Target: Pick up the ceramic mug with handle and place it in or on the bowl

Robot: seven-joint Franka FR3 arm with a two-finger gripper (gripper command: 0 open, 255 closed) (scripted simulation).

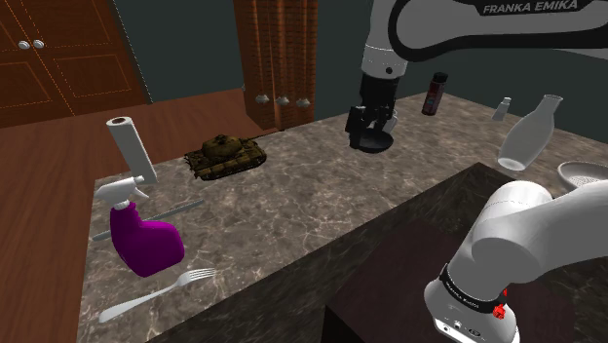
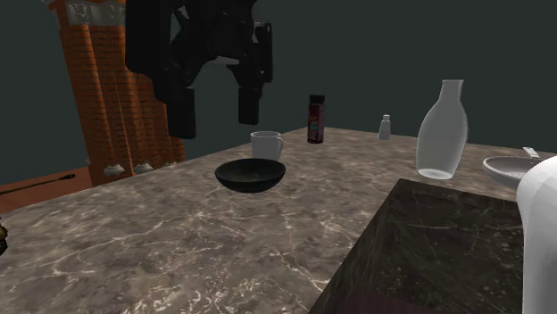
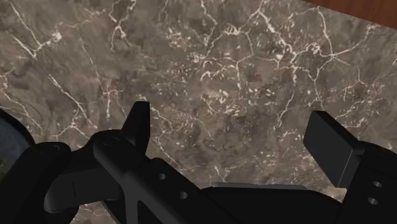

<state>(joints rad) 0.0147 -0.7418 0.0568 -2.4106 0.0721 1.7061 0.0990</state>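
Mug (image 2: 266,144) — pale grey-white, w/ its handle turned toward the second exterior view's right — is standing upright on the marble counter (image 2: 161,241), just above that frame's centre. It's sitting right behind the black bowl (image 2: 251,175), very near it; can't tell whether the two are touching. Nothing is gripping it.

Gripper (image 2: 217,109) is hanging in the upper left of the second ext. view, above the counter and clear of both bowl and mug, its fingers (image 2: 183,111) spread apart and carrying nothing. In the shoulder view it's showing upper centre-right, pointing down, w/ the bowl's dark rim peeking out just under it and the white arm (image 1: 390,39) running up to the top edge. In the wrist view the two fingers are standing well apart, w/ veined marble showing between them.

Other items in the shoulder view — a camo tank model (image 1: 229,156) is resting left of centre, a purple spray bottle (image 1: 146,244) and a fork (image 1: 156,292) are lying lower left. A dark can (image 1: 435,93), a small shaker (image 1: 502,107), a pale vase (image 1: 526,138) and a shallow dish (image 1: 585,173) are lining the upper right. The dark stand (image 1: 409,283) is filling the lower right.
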